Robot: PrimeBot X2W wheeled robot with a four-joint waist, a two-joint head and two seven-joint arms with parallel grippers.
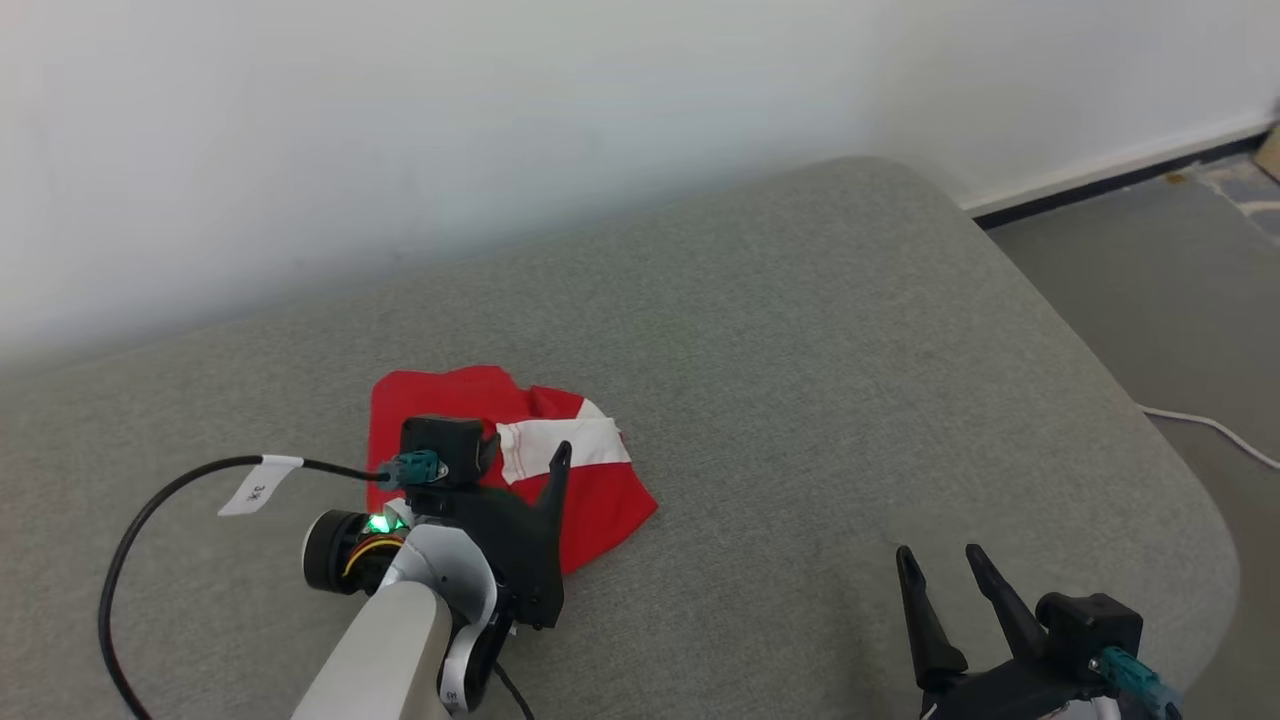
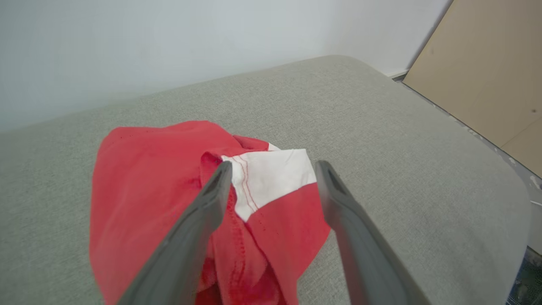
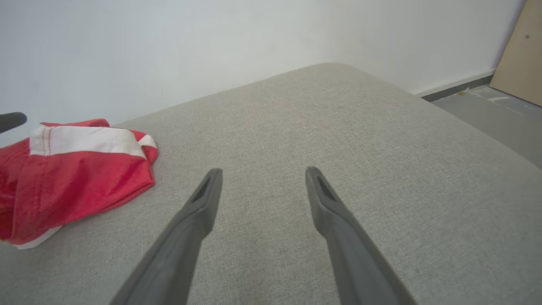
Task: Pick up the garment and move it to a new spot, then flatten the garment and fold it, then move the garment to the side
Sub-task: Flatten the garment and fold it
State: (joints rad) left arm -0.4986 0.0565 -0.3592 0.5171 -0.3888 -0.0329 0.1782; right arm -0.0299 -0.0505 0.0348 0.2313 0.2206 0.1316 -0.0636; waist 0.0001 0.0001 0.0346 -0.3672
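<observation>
A red garment [image 1: 600, 495] with a white band lies crumpled on the grey cushion [image 1: 800, 380], left of centre. My left gripper [image 1: 525, 452] hovers over it, open. In the left wrist view the garment [image 2: 144, 182] spreads beneath the left gripper [image 2: 273, 167], whose two fingers straddle the white band without closing on it. My right gripper [image 1: 940, 556] is open above bare cushion at the lower right, well clear of the cloth. From the right wrist, the right gripper [image 3: 263, 173] has nothing between its fingers, and the garment [image 3: 80, 182] lies far to the left.
A white wall [image 1: 500, 120] backs the cushion. The cushion's rounded edge drops to grey floor [image 1: 1180, 280] on the right, where a white cable [image 1: 1215, 430] runs. A black cable with a white label [image 1: 258, 486] loops beside my left arm. A tan board [image 2: 487, 76] leans at the right.
</observation>
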